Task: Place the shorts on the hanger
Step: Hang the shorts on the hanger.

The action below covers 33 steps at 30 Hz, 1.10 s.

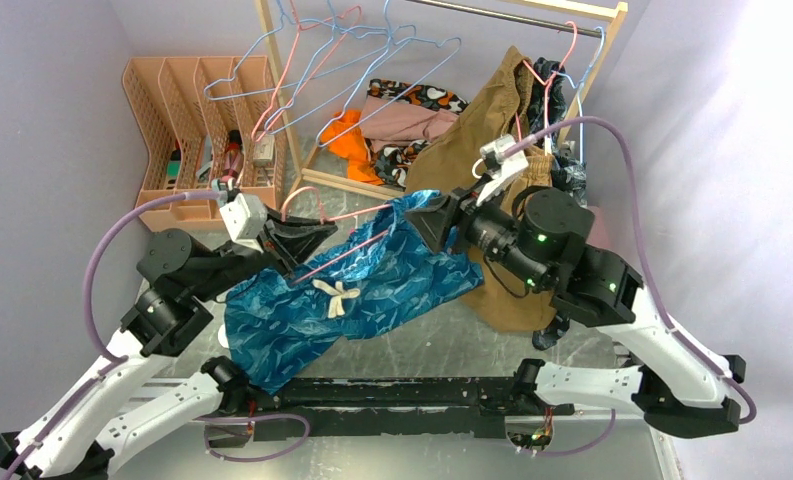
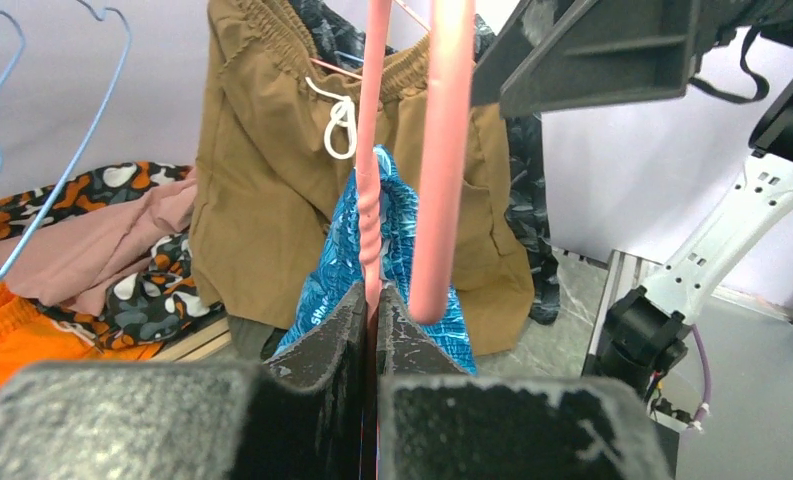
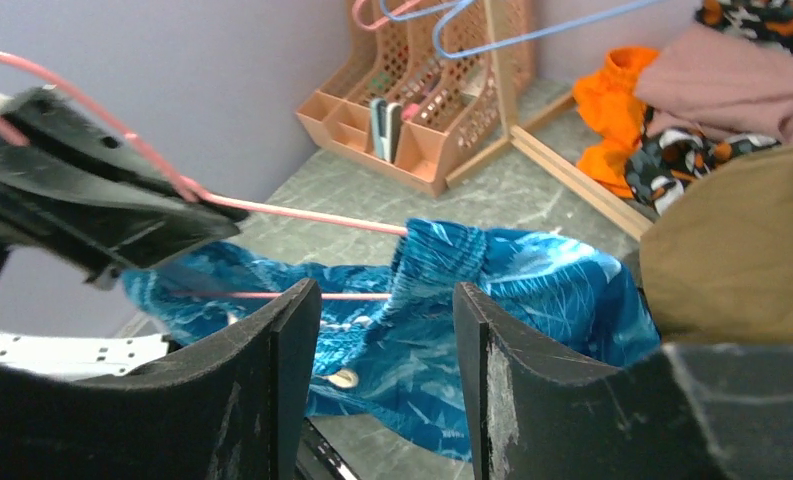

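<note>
The teal-blue leaf-print shorts (image 1: 372, 285) hang draped over the pink wire hanger (image 1: 357, 213) above the table, cream drawstring (image 1: 335, 296) facing up. My left gripper (image 1: 310, 233) is shut on the hanger's wire at its left end. In the left wrist view the twisted pink hanger (image 2: 371, 170) rises from between the closed fingertips, with the shorts (image 2: 407, 235) behind. My right gripper (image 1: 434, 220) stands open right beside the shorts' right edge. In the right wrist view the shorts (image 3: 517, 285) and the hanger (image 3: 302, 214) lie beyond its spread fingers (image 3: 282, 330), which hold nothing.
Tan-brown shorts (image 1: 487, 150) hang on the wooden rack (image 1: 272, 60) behind the right gripper. Light-blue hangers (image 1: 372, 55) hang from the rail. A clothes pile (image 1: 402, 120) lies under the rack. A peach file organizer (image 1: 187, 110) stands at the back left.
</note>
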### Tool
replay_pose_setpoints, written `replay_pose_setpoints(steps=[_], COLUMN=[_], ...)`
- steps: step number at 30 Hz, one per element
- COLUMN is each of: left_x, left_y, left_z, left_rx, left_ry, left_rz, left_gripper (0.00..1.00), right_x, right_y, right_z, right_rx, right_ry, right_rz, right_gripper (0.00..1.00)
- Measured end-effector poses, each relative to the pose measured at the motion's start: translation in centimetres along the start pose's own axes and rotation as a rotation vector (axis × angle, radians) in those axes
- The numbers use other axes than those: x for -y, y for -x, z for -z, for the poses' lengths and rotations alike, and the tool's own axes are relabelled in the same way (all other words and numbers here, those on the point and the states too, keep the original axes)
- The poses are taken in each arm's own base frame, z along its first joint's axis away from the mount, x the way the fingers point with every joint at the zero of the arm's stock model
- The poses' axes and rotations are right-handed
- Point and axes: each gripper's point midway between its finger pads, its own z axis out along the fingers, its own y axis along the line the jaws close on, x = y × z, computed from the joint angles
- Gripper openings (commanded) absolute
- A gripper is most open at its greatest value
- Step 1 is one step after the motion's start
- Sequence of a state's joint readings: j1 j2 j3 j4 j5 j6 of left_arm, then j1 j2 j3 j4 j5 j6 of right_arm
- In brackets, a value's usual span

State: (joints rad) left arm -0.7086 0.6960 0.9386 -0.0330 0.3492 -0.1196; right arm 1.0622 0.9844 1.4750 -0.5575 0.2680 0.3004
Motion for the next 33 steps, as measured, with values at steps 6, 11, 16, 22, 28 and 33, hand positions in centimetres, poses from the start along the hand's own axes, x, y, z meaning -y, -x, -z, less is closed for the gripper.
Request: replay_pose_setpoints(steps=[6, 11, 16, 22, 28, 33], left_x=[-0.6, -0.7, -0.7, -0.7, -0.8, -0.8], left_y=[-0.3, -1.1, -1.2, -1.2, -1.4, -1.3], left_z=[0.2, 0.3, 0.5, 0.5, 0.5, 0.4], left_rx=[-0.013, -0.042, -0.05, -0.049, -0.06, -0.057], left_ry=[0.037, 0.046, 0.049, 0.049, 0.05, 0.05], left_rz=[0.005, 0.015, 0.018, 0.017, 0.017, 0.011], left_gripper=[0.07, 0.07, 0.07, 0.07, 0.07, 0.07], right_x=[1.5, 2.0, 2.1, 2.8, 2.9, 2.3], right_y=[-2.8, -5.0, -5.3, -6.7, -7.6, -6.7], right_z=[-2.9, -4.8, -4.9, -5.5, -6.0, -5.9], right_rx=[-0.077, -0.142, -0.151, -0.195, -0.226, -0.216], right_ry=[-0.122, -0.169, -0.177, -0.22, -0.227, -0.194], right_rz=[-0.012, 0.003, 0.002, 0.015, 0.026, 0.036], right_gripper=[0.54, 0.55, 0.45, 0.28, 0.0, 0.0])
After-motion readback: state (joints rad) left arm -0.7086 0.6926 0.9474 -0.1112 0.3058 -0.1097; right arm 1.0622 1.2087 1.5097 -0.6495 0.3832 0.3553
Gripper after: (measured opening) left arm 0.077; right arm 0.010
